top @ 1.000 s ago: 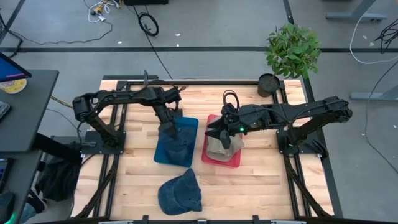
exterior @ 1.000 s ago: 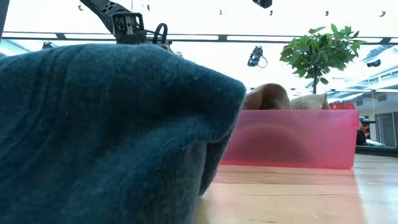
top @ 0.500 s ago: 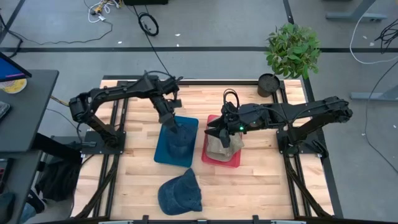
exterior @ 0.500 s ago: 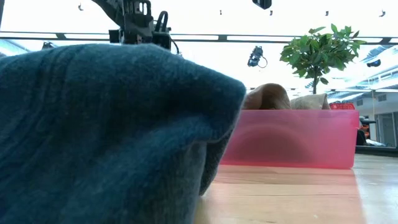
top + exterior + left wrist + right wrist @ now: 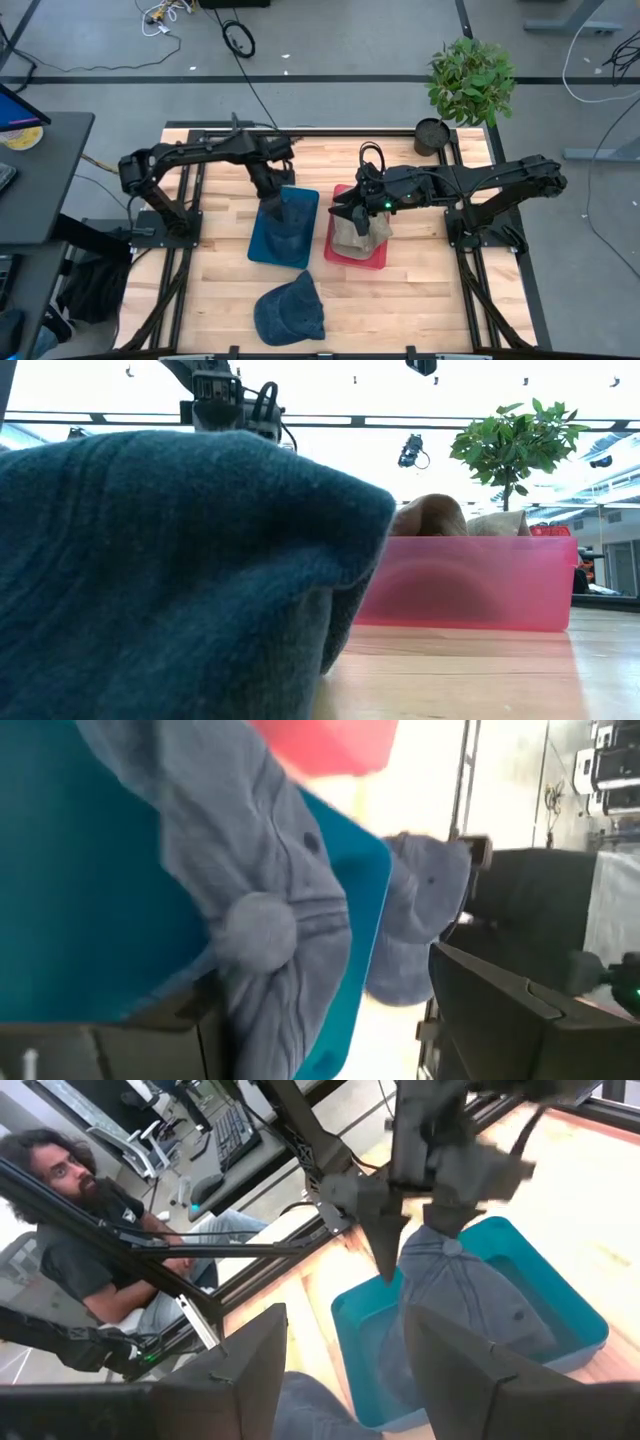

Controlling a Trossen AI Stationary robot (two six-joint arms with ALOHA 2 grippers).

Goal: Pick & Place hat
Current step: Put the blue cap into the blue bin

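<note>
A grey-blue hat [image 5: 285,225] lies in the blue bin [image 5: 258,250], its crown button [image 5: 258,925] up. My left gripper [image 5: 418,1250] stands open just above that crown, one finger to each side of it. A second blue hat [image 5: 290,310] rests on the table near the front edge and fills the low view [image 5: 170,580]. A tan hat [image 5: 355,238] sits in the pink bin [image 5: 470,585] and pokes over its rim. My right gripper [image 5: 345,215] hovers open above it.
A potted plant [image 5: 470,80] stands at the table's far right corner. A person [image 5: 90,1230] sits beyond the table's left side. Bare wood lies to the left and right of the front hat.
My left gripper has risen off the hat in the blue bin and drawn back a little toward the far edge. The hat stays lying in the bin. My right arm has kept still.
</note>
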